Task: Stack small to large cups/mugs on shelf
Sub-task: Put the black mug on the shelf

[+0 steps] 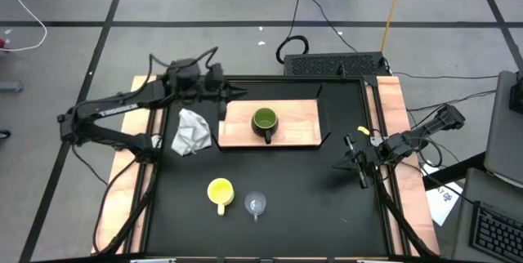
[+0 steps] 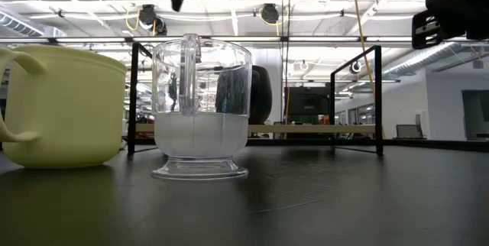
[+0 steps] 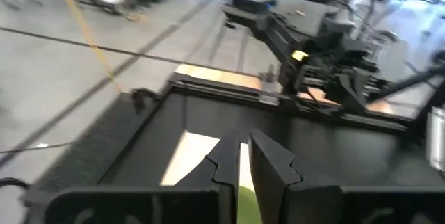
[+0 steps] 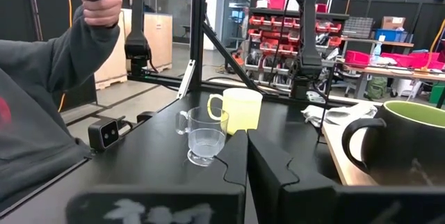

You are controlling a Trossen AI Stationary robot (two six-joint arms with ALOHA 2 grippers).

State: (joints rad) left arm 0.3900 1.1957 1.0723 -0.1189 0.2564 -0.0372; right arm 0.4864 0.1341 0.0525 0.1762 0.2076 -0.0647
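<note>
1. From above, the olive-green mug [image 1: 265,121] stands upright on the shelf [image 1: 298,122], near its middle, handle pointing to the table's front edge.
2. The yellow mug [image 1: 220,192] and the clear glass cup [image 1: 257,204] sit just beside each other on the black table [image 1: 310,198], well in front of the shelf.
3. A grey-white cloth wad [image 1: 191,131] lies on the table just left of the shelf.
4. The left gripper [image 1: 237,93] hangs over the shelf's back left corner; its wrist camera shows the fingers [image 3: 226,165] nearly closed, a thin gap between them, gripping nothing.
5. The right gripper [image 1: 358,165] waits near the table's right edge, fingers [image 4: 268,165] close together and empty.
6. Only the right wrist camera shows a person's sleeve [image 4: 42,113] and raised hand [image 4: 97,1] beyond the table.
</note>
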